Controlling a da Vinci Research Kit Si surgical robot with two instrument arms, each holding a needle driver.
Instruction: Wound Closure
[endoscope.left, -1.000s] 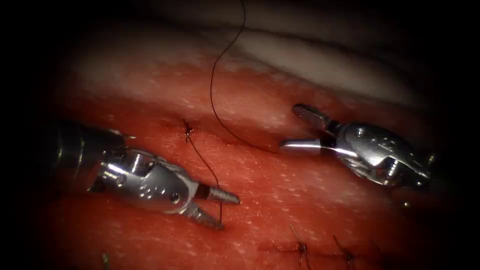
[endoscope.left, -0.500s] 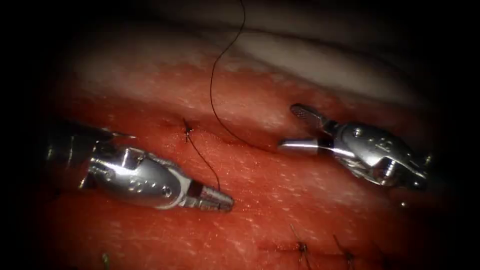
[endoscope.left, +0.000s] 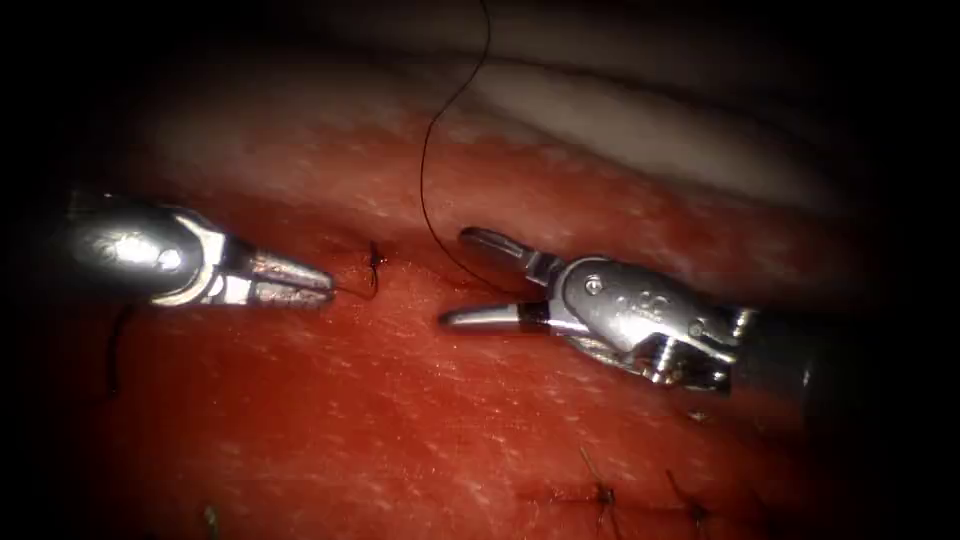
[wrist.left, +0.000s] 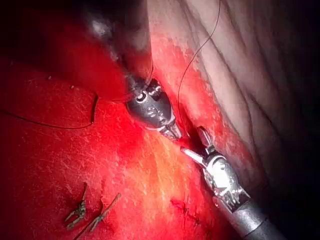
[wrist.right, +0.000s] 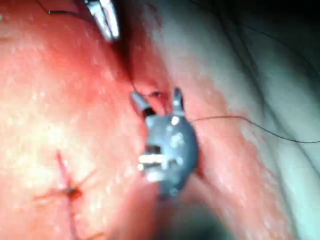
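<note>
A dark knotted stitch (endoscope.left: 375, 262) sits on the cut in the red tissue (endoscope.left: 420, 420). My left tool (endoscope.left: 300, 283) lies just left of it, jaws shut on the short thread tail that runs from the knot to the jaw tips. My right tool (endoscope.left: 458, 280) is right of the knot with jaws open and nothing held. The long thread (endoscope.left: 424, 170) drops from above and passes between those open jaws. The left wrist view has the left tool (wrist.left: 175, 132) tip to tip with the right tool (wrist.left: 196, 145). In the right wrist view the open right tool (wrist.right: 157, 97) straddles the stitch.
Older stitches with cut ends (endoscope.left: 603, 495) lie on the near tissue, also as cut ends (wrist.left: 80, 210) and a stitch (wrist.right: 70, 190). A slack thread loop (wrist.left: 50, 122) lies behind the left tool. Pale skin (endoscope.left: 640, 120) borders the tissue's far side.
The left jaws closed on the thread tail, then pulled it up and left, close beside the knot. The right tool, still open, moved left toward the knot.
</note>
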